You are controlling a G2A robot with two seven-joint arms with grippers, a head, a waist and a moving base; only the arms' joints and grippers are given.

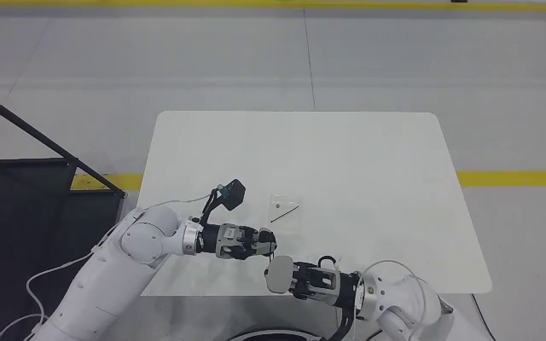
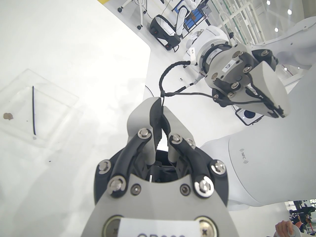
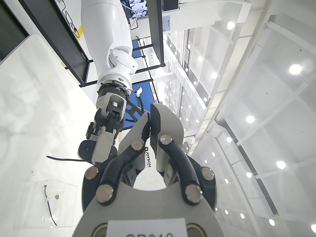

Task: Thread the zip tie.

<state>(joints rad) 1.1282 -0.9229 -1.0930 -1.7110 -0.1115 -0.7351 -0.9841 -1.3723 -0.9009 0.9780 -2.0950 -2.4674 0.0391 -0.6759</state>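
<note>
A: What are the jaws doing?

B: The left gripper (image 2: 161, 106) has its jaws pinched shut on the tie (image 3: 61, 159). The tie is thin and black. One end sticks out sideways from the jaws, up in the air over the worktop (image 1: 367, 162).

A: And the other one?

B: The right gripper (image 3: 150, 117) has its jaws squeezed together too. I can't see anything in them.

A: Are the two close?

B: Yes. They point at each other. They are just beside each other but not touching, near the edge of the worktop on the robot's side.

A: Which step is this?

B: I think it is the bit where the two ends get brought together. The tie is picked up, but it is not a loop yet, as far as I can see.

A: What comes next?

B: My guess is that the right jaws have to open a little and take the loose end. Then the thin tip must go right into the tiny hole in the head. That needs small, slow moves, because the tie looks bendy.

A: Is there room?

B: Just past the grippers sits a see-through tray (image 2: 56, 99) with a spare tie (image 2: 33, 110) lying flat in it. It is near, so a big swing could bump it. Past the tray and out to both sides the worktop goes on, wide and white. The tight side is the near edge. If the tie drops there, it might fall off.
</note>
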